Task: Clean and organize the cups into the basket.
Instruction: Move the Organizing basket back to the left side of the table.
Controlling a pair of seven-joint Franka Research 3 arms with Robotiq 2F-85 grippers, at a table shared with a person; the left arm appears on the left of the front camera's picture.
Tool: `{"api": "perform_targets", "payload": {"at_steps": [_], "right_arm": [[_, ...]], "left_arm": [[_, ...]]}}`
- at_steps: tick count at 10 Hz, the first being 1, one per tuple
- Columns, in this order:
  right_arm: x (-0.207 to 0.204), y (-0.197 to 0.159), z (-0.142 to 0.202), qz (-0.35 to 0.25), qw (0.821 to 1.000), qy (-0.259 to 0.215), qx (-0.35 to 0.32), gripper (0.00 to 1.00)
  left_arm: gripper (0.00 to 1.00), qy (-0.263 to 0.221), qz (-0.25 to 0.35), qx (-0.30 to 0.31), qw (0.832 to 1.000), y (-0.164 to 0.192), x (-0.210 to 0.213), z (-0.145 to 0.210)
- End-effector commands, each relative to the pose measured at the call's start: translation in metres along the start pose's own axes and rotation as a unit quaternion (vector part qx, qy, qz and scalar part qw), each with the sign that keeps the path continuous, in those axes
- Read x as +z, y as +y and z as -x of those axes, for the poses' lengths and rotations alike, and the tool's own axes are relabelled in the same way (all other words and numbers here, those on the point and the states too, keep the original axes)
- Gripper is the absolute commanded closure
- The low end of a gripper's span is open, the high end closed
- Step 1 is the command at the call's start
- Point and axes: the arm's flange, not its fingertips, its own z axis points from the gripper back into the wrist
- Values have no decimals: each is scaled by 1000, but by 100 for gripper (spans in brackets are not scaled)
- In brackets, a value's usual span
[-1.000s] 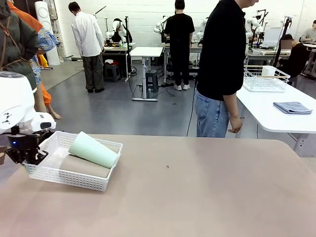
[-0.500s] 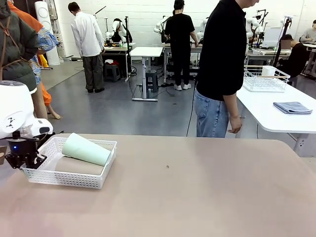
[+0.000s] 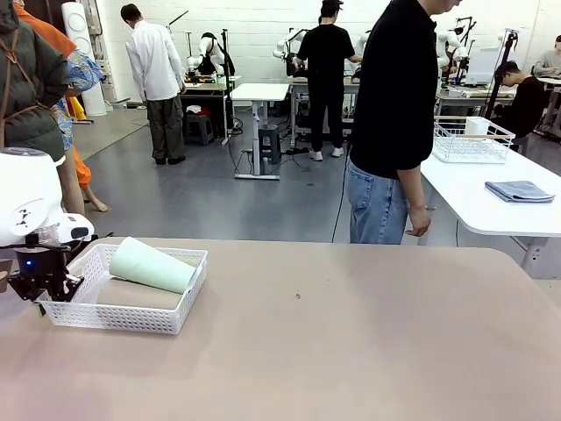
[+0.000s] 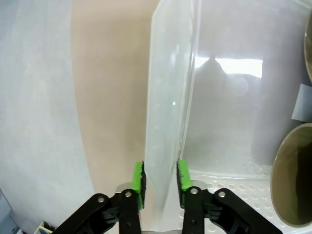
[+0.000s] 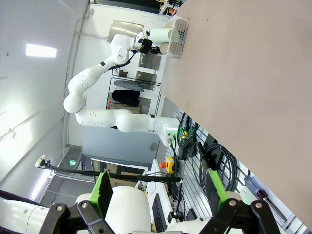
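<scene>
White lattice basket (image 3: 131,317) sat at the table's left end, its long axis running across the table. The mint tumbler (image 3: 153,264) and brown tumbler (image 3: 140,294) lay inside. Its left end wall was pinched by the left gripper (image 4: 160,181). The right gripper (image 5: 158,190), fingers wide, was held well apart from the basket.

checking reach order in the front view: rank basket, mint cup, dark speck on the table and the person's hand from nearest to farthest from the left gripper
1. Basket: the left gripper is clamped on its left wall.
2. Mint cup: lying in the basket, just right of the gripper.
3. Dark speck: mid-table, well to the right.
4. Person's hand: beyond the table's far edge, farthest right.
</scene>
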Motion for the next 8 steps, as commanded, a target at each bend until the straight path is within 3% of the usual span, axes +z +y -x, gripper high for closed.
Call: {"api": "perform_targets", "payload": {"at_steps": [1,8], "right_arm": [[-1,-1,-2,5,1000,1,0,0],[-1,-1,-2,5,1000,1,0,0]], "left_arm": [[0,0,-14,9,1000,1,3,1],[0,-1,-8,9,1000,3,10,3]]}}
